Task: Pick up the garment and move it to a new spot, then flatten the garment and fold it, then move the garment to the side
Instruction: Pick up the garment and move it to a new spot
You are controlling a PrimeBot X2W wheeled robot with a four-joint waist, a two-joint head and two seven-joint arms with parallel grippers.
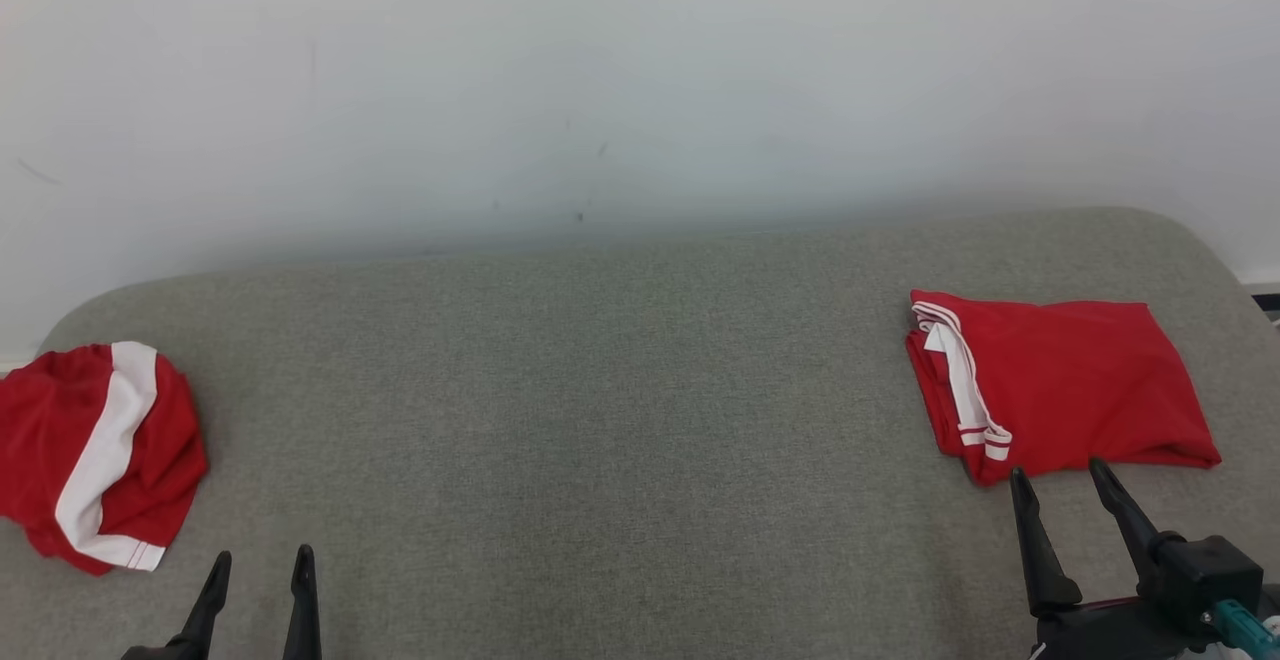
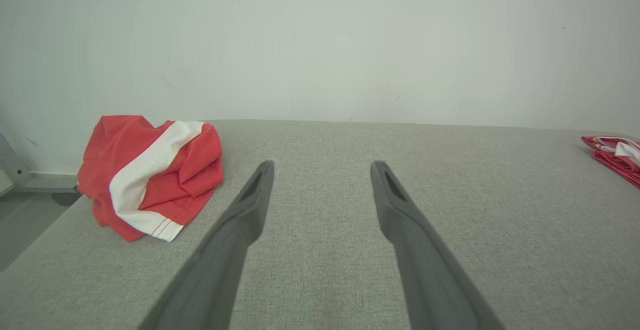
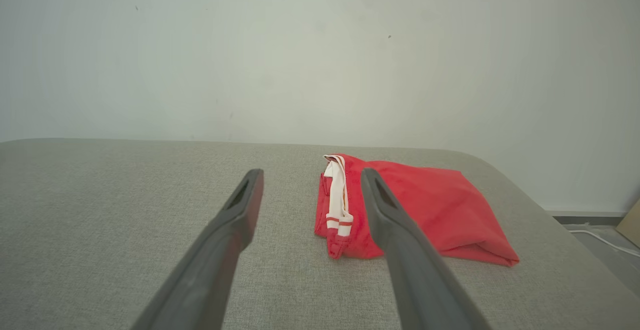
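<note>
A crumpled red garment (image 1: 165, 440) with a wide white stripe lies bunched at the left edge of the grey padded surface (image 1: 600, 390). In the left wrist view this garment (image 2: 150, 175) sits left of and beyond my left gripper (image 2: 322, 164). My left gripper (image 1: 262, 552) is open and empty, a little to the right of the heap. A second red garment (image 1: 1070, 380), folded flat with white trim, rests at the right. My right gripper (image 1: 1057, 468) stands open just in front of its near edge, holding nothing. In the right wrist view the folded garment (image 3: 430, 205) lies just beyond my gripper (image 3: 312, 171).
A pale wall (image 1: 640, 90) rises directly behind the padded surface. The surface has rounded far corners and drops off at both sides. Floor and a white cable (image 3: 600, 240) show past its right edge. Bare grey fabric stretches between the two garments.
</note>
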